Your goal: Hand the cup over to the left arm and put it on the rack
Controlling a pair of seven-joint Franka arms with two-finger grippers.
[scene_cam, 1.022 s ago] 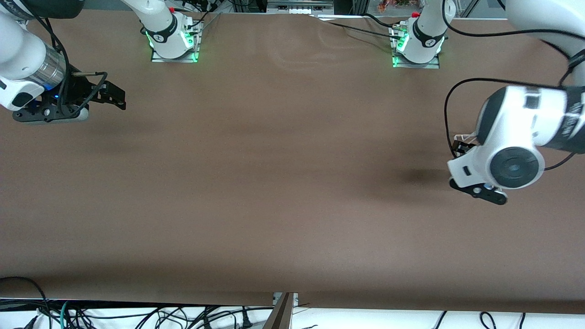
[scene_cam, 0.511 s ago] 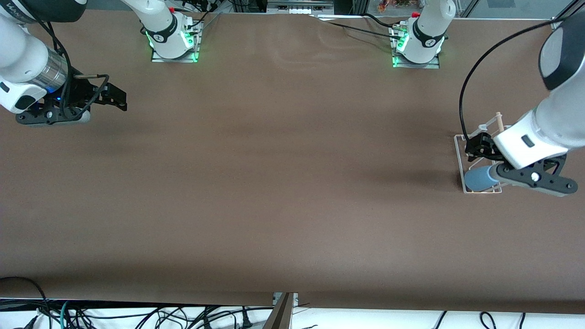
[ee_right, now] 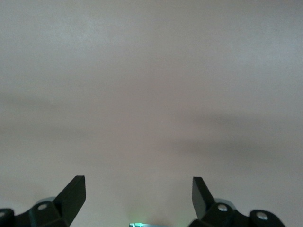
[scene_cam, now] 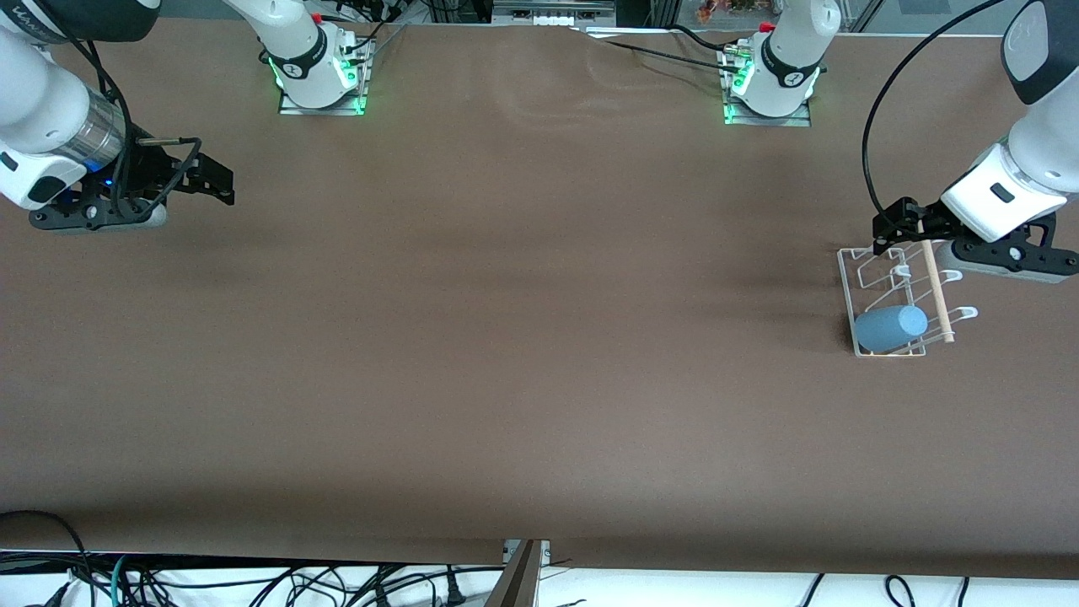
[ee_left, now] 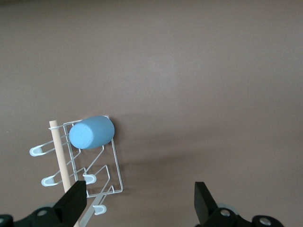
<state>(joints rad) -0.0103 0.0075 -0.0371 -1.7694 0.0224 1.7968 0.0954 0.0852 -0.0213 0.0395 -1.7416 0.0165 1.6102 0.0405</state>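
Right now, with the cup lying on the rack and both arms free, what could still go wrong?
1. The cup lies on its side at the rack's end nearer the camera; a nudge might roll it off.
2. The left end effector, open, hangs over the rack's other end by the dowel and could snag it.
3. The right end effector waits open.

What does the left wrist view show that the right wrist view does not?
Only the left wrist view shows the cup lying on its side on the rack, with the rack's wooden dowel beside it and the open left gripper above the rack, holding nothing. Only the right wrist view shows the open right gripper, also holding nothing. Both show the brown table.
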